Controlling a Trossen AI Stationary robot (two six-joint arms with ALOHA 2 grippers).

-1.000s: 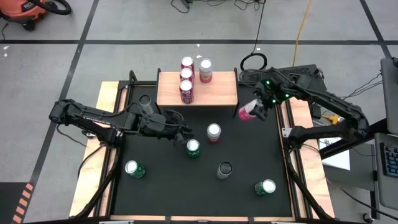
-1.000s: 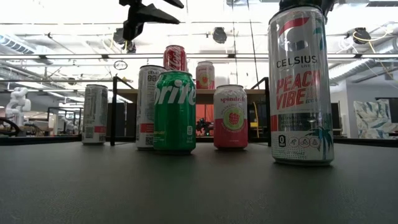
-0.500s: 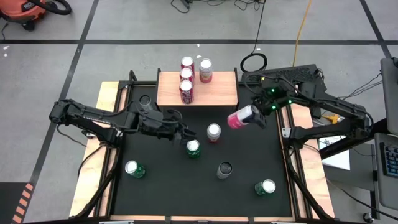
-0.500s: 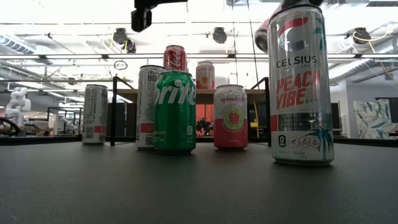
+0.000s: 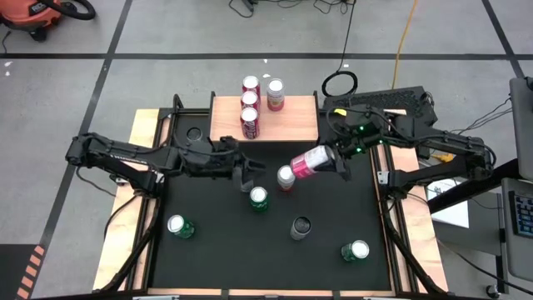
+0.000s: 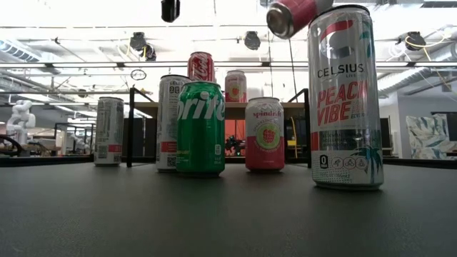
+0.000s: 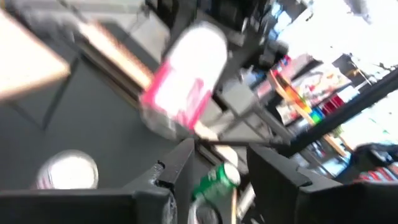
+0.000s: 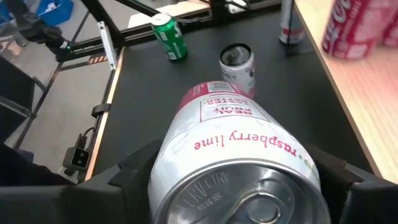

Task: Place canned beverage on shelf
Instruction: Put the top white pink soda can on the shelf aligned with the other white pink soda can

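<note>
The left arm stretches high above the large black mat, its left gripper empty with fingers parted, just beside a green can and near a pink-and-white can standing on the mat. Behind them, the small light-wood shelf on black legs carries four upright cans around its middle. The right arm reaches in from the right, bent at the elbow; the right gripper pinches a pink-and-white raspberry lime can, tilted sideways in the air, near the shelf's front edge
</note>
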